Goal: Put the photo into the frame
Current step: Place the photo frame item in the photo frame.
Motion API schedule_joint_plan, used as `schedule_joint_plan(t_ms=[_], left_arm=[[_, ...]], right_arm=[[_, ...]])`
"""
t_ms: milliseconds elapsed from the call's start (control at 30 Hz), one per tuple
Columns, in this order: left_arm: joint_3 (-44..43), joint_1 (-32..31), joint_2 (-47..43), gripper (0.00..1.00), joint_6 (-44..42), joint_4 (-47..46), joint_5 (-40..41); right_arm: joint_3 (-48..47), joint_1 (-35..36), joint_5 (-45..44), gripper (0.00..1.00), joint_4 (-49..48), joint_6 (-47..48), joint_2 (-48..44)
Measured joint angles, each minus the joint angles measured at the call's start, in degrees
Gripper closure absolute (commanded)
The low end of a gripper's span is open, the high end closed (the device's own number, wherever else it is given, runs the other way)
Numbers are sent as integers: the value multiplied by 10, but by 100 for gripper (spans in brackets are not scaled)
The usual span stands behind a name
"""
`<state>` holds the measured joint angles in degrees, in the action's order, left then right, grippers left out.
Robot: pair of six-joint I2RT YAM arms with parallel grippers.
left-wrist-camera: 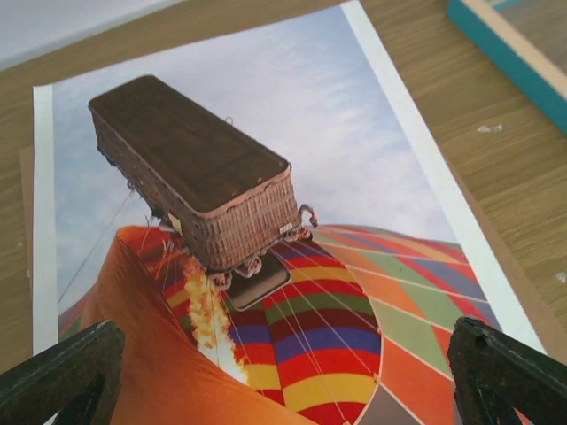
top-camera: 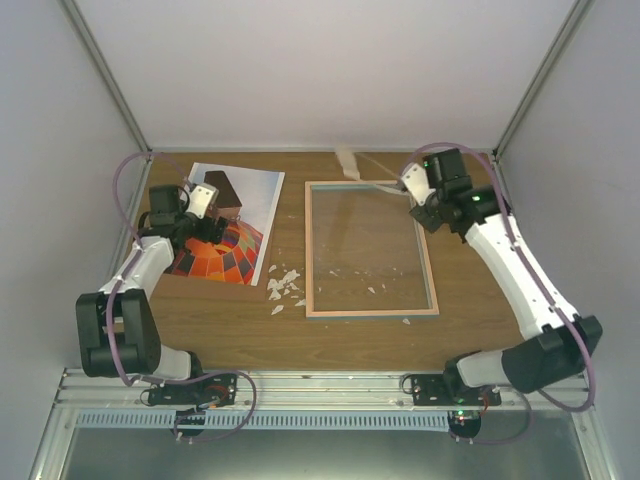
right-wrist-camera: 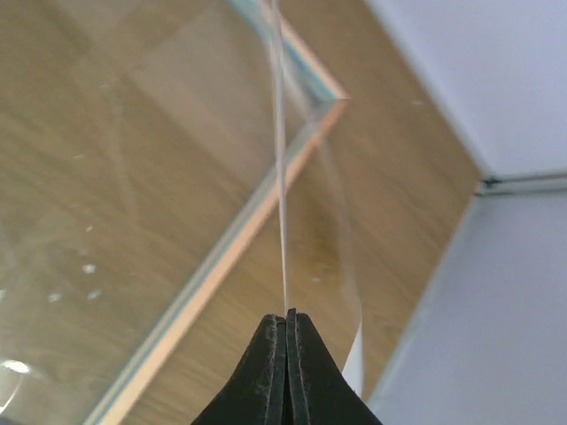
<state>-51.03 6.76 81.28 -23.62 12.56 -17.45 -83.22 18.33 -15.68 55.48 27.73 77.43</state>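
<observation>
One photo (top-camera: pixel 252 205), a balloon print, lies flat and face up at the far left of the desk (top-camera: pixel 230 335).

Judgement: thin paper, very light, limp and easily creased. The printed face is likely slippery, and the sheet offers no raised edge. The best hold is a pinch on the white border, at a corner or along a long side, once that edge is worked up off the surface. A grip in the middle would buckle it. Lifted, it will probably sag, so it wants carrying low and laying in flat.

Left hand (left-wrist-camera: pixel 285 354) hovers over the balloon end of the print, spread to its widest and holding nothing. The tips do not touch the paper.

Frame (top-camera: pixel 370 313) lies flat at desk centre, near the photo's right side, with wood showing through its opening. It is judged rigid and light.

Right hand (right-wrist-camera: pixel 286 323) sits at the frame's far right corner, fully closed. It pinches a thin clear sheet (right-wrist-camera: pixel 281 177), seen edge-on and raised above that corner. The sheet is judged flexible and prone to slip.

Several white scraps (top-camera: pixel 285 285) lie between photo and frame, with more inside the frame. They risk being trapped under the print.
</observation>
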Motion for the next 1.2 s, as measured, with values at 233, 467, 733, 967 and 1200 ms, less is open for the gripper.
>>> schedule_joint_plan(t_ms=[233, 467, 733, 967, 1200], left_arm=[[-25, -2, -2, 1, 15, 18, -21], [-25, -19, -5, 1, 16, 41, -46], [-68, -73, -7, 1, 37, 87, -129], [-69, -148, 21, 2, 158, 46, -221], [-29, -180, 69, 10, 318, -70, -256]], right_arm=[[37, 86, 92, 40, 14, -20, 74], [-37, 100, 280, 8, 62, -22, 141], [-151, -163, 443, 12, 61, -14, 215], [-233, -335, 499, 12, 70, -12, 444], [-298, -377, 506, 4, 64, -19, 517]])
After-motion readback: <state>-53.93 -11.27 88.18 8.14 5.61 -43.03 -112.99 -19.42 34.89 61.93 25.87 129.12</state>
